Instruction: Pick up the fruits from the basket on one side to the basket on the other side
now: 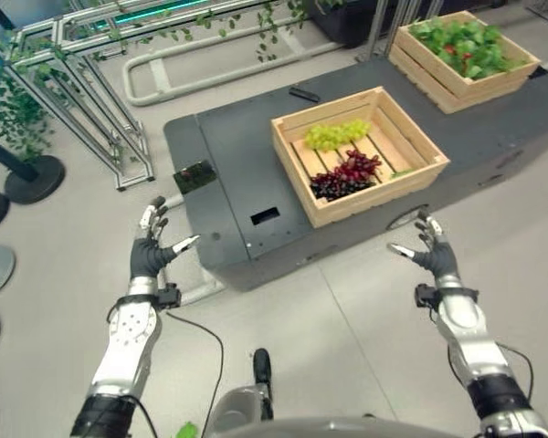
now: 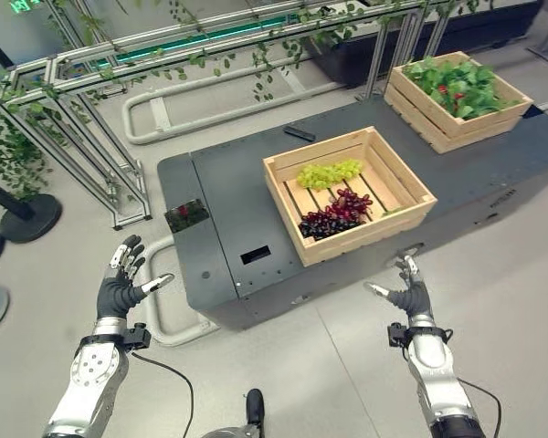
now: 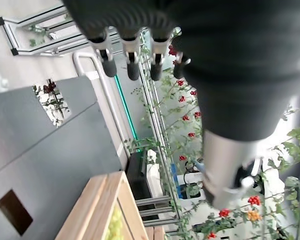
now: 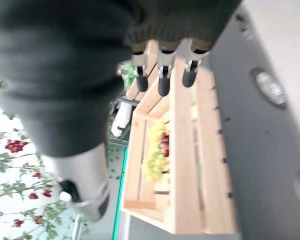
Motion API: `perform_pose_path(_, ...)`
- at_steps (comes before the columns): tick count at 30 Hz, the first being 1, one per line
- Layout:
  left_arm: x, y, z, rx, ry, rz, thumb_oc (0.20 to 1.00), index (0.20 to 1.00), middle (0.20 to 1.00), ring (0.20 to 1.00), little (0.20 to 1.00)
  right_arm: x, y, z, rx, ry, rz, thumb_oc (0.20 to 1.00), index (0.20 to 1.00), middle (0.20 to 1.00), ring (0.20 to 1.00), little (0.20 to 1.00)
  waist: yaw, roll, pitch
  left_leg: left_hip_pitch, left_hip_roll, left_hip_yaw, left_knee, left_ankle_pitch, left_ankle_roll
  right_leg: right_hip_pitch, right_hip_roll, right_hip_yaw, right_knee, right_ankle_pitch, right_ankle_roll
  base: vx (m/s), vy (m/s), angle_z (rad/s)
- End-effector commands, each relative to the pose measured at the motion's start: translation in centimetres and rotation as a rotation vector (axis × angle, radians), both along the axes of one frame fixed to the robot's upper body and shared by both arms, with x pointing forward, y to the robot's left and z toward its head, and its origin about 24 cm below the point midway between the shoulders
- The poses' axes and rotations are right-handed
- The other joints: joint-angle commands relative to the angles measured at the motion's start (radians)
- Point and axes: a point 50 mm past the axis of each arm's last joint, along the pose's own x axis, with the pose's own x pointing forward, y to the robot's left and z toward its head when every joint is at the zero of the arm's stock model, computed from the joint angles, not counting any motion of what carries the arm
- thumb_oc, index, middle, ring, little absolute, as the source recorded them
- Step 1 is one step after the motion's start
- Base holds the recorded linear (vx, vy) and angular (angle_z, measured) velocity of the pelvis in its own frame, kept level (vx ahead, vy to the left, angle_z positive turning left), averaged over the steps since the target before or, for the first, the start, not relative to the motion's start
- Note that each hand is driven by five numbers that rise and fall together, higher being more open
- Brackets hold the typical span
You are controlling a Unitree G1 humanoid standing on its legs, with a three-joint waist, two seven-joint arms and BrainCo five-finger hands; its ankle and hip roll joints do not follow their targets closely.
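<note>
A wooden crate (image 1: 428,170) stands on the dark grey platform (image 1: 237,164). Inside it lie a green grape bunch (image 1: 336,134) towards the back and a dark purple grape bunch (image 1: 345,173) towards the front. A second wooden crate (image 1: 438,78) at the far right holds leafy greens with a few red bits. My left hand (image 1: 151,251) is raised over the floor left of the platform, fingers spread, holding nothing. My right hand (image 1: 435,251) hovers in front of the platform's near edge, below the grape crate, also open with nothing in it.
Metal frame racks (image 1: 73,73) with trailing vines stand at the back left. A black round base (image 1: 35,178) sits on the floor at far left. A small black object (image 1: 303,93) lies on the platform behind the grape crate. A white tubular rail (image 1: 201,82) runs behind the platform.
</note>
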Motion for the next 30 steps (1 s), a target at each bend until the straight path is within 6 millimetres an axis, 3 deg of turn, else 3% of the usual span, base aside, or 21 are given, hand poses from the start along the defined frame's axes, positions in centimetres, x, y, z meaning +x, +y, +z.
perform_pose_path(1, -0.4, 0.8, 3.1, 0.062, -0.168, 0.021, 1.0, 1.0, 1.0, 1.0, 1.0, 0.9, -0.6, 2.4, -0.043, -0.101, -0.006, 1.0, 1.0, 1.0, 1.0, 1.0, 0.008, -0.005, -0.032, -0.02, 0.062, 0.014, 0.091, -0.088, -0.093, -0.093, -0.113, 0.064, -0.239, 0.337, 0.083, 0.11, 0.177, -0.41)
perform_pose_path(3, -0.5, 1.0, 3.3, 0.066, -0.17, 0.03, 1.0, 1.0, 1.0, 1.0, 1.0, 1.1, -0.4, 2.1, -0.029, -0.093, -0.004, 1.0, 1.0, 1.0, 1.0, 1.0, -0.001, -0.017, -0.03, 0.001, 0.045, 0.034, 0.086, -0.105, -0.072, -0.106, -0.053, 0.085, -0.236, 0.279, 0.082, 0.17, 0.272, -0.44)
perform_pose_path(5, -0.3, 0.8, 3.2, 0.065, -0.166, 0.028, 1.0, 1.0, 1.0, 1.0, 1.0, 0.9, 0.0, 1.6, -0.02, -0.071, 0.027, 1.0, 1.0, 1.0, 1.0, 1.0, -0.012, -0.043, -0.005, 0.04, 0.007, 0.04, 0.083, -0.124, -0.054, -0.132, 0.105, 0.114, -0.182, 0.159, 0.039, 0.12, 0.179, -0.2)
perform_pose_path(6, -0.3, 0.8, 3.2, 0.065, -0.166, 0.028, 1.0, 1.0, 1.0, 1.0, 1.0, 0.9, 0.0, 1.6, -0.02, -0.072, 0.027, 1.0, 1.0, 1.0, 1.0, 1.0, -0.011, -0.043, -0.004, 0.04, 0.007, 0.04, 0.083, -0.125, -0.054, -0.132, 0.105, 0.114, -0.181, 0.158, 0.039, 0.07, 0.098, 0.31)
perform_pose_path(8, -0.5, 0.7, 2.8, 0.048, -0.147, 0.03, 1.0, 1.0, 1.0, 1.0, 1.0, 0.7, 0.2, 1.1, -0.01, -0.055, 0.046, 1.0, 1.0, 1.0, 1.0, 1.0, -0.025, -0.058, 0.034, 0.085, -0.021, 0.015, 0.093, -0.134, -0.051, -0.189, 0.243, 0.183, -0.125, 0.084, 0.001, 0.15, 0.091, 0.24)
perform_pose_path(9, -0.4, 0.5, 2.6, 0.034, -0.143, 0.024, 1.0, 1.0, 1.0, 1.0, 1.0, 0.7, 0.2, 1.0, -0.019, -0.048, 0.049, 1.0, 1.0, 1.0, 1.0, 1.0, -0.023, -0.05, 0.045, 0.101, -0.016, -0.002, 0.104, -0.143, -0.056, -0.165, 0.25, 0.21, -0.147, 0.068, -0.02, 0.14, 0.021, -0.3)
perform_pose_path(13, -0.5, 0.2, 2.1, -0.002, -0.132, 0.024, 1.0, 1.0, 1.0, 1.0, 1.0, 0.7, 0.1, 0.8, -0.035, -0.037, 0.05, 1.0, 1.0, 1.0, 1.0, 1.0, -0.017, -0.036, 0.038, 0.129, 0.019, -0.012, 0.092, -0.147, -0.071, -0.147, 0.236, 0.208, -0.172, 0.077, -0.028, 0.2, -0.159, 0.03)
perform_pose_path(21, -0.5, -0.8, 1.3, -0.052, -0.101, -0.031, 1.0, 1.0, 1.0, 1.0, 1.0, -0.4, -1.5, 0.2, -0.032, -0.009, -0.011, 1.0, 1.0, 1.0, 1.0, 1.0, -0.002, -0.019, -0.004, 0.136, 0.046, -0.076, 0.052, -0.111, -0.098, -0.064, 0.206, 0.097, -0.215, 0.081, -0.035, 0.1, -0.137, 0.41)
perform_pose_path(30, -0.7, -1.4, 0.5, -0.068, -0.066, -0.06, 1.0, 1.0, 1.0, 1.0, 1.0, -0.9, -1.5, -0.2, -0.02, 0.0, -0.025, 1.0, 1.0, 1.0, 1.0, 1.0, 0.002, -0.012, -0.018, 0.15, 0.041, -0.105, 0.039, -0.105, -0.1, -0.009, 0.187, 0.053, -0.228, 0.074, -0.035, 0.04, -0.025, 0.26)
